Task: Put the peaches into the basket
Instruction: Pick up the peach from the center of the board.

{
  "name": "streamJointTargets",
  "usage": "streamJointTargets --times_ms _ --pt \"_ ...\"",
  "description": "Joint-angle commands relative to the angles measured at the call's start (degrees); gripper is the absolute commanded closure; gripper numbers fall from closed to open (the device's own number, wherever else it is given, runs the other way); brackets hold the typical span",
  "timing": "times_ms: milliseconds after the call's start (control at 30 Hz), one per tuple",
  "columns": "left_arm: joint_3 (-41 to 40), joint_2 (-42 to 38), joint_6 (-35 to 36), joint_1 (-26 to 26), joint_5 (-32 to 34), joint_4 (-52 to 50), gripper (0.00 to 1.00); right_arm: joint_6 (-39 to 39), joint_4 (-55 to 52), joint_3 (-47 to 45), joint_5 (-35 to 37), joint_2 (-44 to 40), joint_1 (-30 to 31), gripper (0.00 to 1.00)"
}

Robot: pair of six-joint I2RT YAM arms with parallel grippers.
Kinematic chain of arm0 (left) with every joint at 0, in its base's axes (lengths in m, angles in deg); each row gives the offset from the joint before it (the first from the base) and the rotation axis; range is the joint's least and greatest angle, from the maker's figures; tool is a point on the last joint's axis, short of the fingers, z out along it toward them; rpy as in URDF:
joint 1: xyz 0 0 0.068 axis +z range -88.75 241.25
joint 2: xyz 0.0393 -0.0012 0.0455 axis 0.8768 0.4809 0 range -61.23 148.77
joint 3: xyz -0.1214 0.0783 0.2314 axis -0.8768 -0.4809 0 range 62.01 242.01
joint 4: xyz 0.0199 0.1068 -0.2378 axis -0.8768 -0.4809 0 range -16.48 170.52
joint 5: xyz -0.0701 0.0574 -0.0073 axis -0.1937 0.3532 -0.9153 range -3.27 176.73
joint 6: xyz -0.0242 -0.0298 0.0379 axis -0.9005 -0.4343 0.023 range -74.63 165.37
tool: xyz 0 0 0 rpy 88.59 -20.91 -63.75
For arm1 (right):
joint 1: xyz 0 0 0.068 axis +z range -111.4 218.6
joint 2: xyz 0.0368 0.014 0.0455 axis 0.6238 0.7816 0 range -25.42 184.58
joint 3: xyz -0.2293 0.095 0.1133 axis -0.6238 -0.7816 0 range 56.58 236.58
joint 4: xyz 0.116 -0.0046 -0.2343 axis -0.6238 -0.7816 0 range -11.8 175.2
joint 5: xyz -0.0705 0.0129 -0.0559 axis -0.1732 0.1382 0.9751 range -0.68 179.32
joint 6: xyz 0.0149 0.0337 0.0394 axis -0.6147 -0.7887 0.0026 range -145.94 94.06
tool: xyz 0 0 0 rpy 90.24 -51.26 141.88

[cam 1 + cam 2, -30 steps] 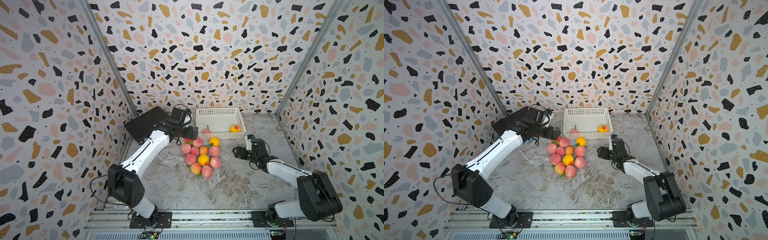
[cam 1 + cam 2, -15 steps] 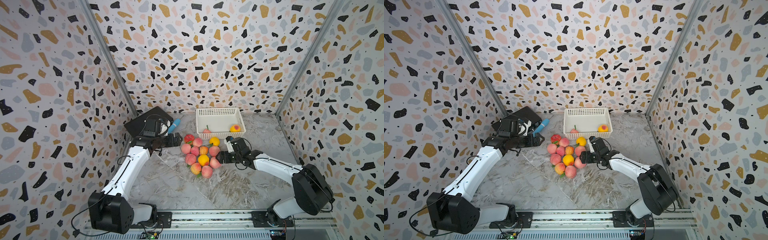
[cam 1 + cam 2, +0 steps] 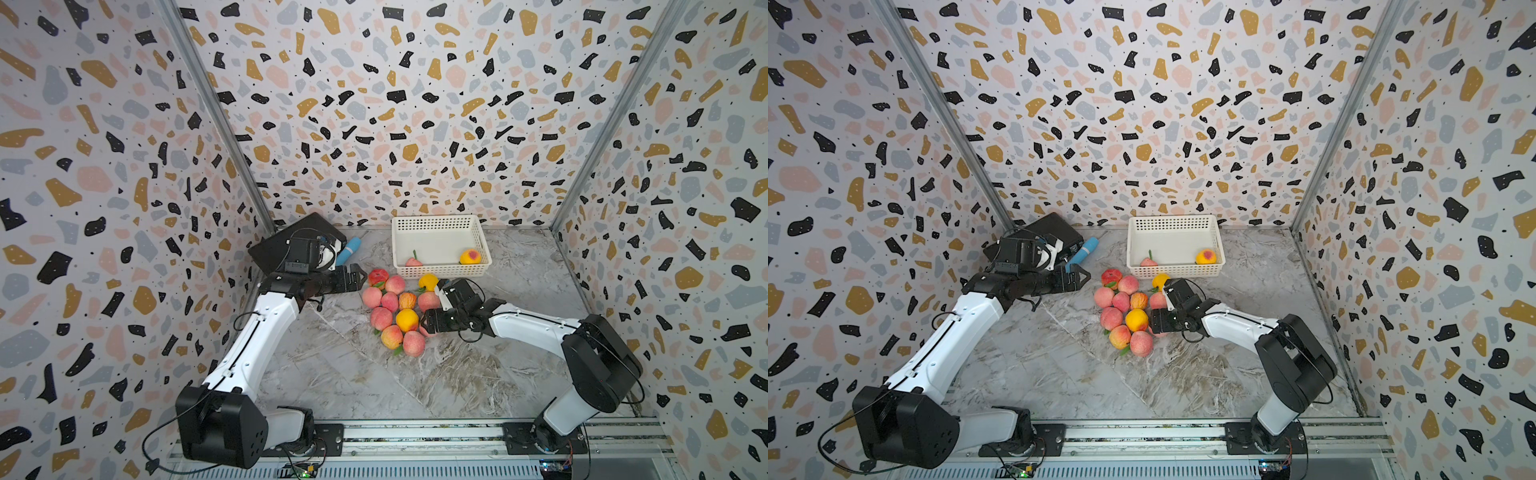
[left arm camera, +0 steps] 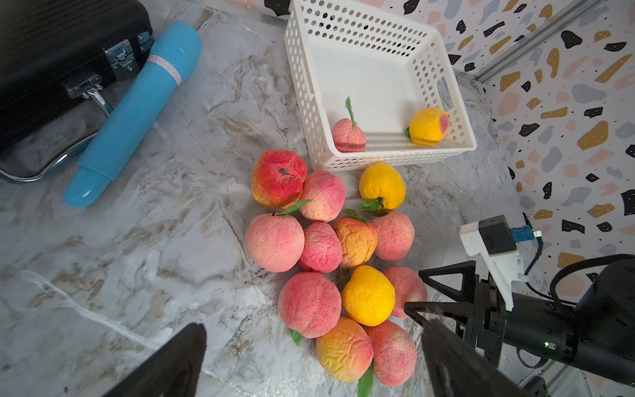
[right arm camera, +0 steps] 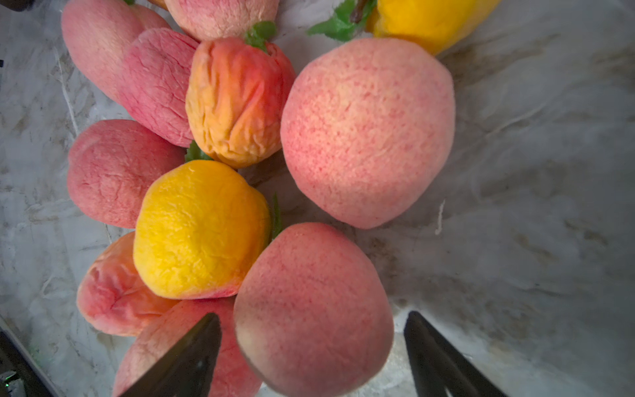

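While spread apart, right tool [image 5: 312, 313] astride one pink peach [image 5: 311, 288], gaps both sides; left tool [image 3: 360, 279] wide, near red peach [image 3: 378, 277].

peaches [image 4: 275, 242] mostly speckled pink blush, few plain yellow-orange, reddest peach [image 4: 278, 178] red over yellow, leaves [image 4: 295, 206] green. basket [image 4: 395, 158] white, hole-grid sides. cylinder [image 4: 137, 103] sky blue, pale pink band. case [image 4: 51, 51] black, latches [image 4: 118, 58] silver. tabletop [image 4: 137, 275] grey-white marble w/ brownish veins. walls [image 3: 374, 104] pretty loud: pale terrazzo print, chips black, ochre, pink, grey-blue. arms [image 3: 257, 332] white, joints black.
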Motion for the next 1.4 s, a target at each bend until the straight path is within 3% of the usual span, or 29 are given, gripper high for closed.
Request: streamJointTargets --times_ms 0,433,1000,1367 --pt "0.0 -1.3 0.6 0.5 -0.8 1.3 0.01 -0.4 -1.9 1.9 1.1 0.5 0.3 0.16" --pt "-0.2 -1.2 0.7 0.5 -0.9 1.4 0.01 0.5 -4.0 1.8 2.5 -0.8 0.3 0.3" --pt "-0.3 -1.2 1.1 0.5 -1.3 1.4 0.01 5.9 -15.4 4.5 10.8 -12.5 0.2 0.32" --pt "-0.4 -1.2 1.1 0.5 -1.9 1.5 0.01 12.4 -17.5 13.3 14.5 -10.1 -2.9 0.33"
